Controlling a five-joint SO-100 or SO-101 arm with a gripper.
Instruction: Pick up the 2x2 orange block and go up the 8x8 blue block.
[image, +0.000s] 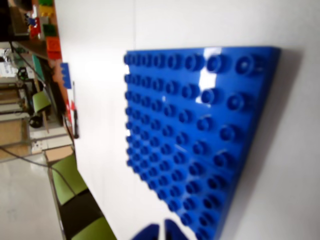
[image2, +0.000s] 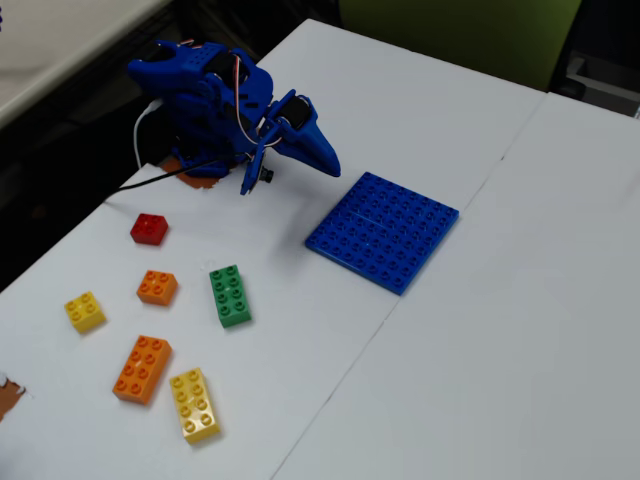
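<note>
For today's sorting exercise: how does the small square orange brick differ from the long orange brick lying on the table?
The small orange brick is square with four studs; the long orange brick is a rectangle with eight. The long one is about twice the small one's length. In the fixed view the small one lies nearer the red brick, the long one beside the long yellow brick. Both are orange, lie studs-up on the table and are untouched.

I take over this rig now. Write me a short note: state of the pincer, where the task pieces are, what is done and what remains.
Pincer: empty, looks shut, raised near the arm base, left of the blue baseplate in the fixed view.
Small orange 2x2 brick: on the table, untouched, between the red brick and the green brick.
Baseplate: bare, nothing on it.
Done: nothing.
Left: grasp the 2x2 orange brick, carry it to the baseplate.
</note>
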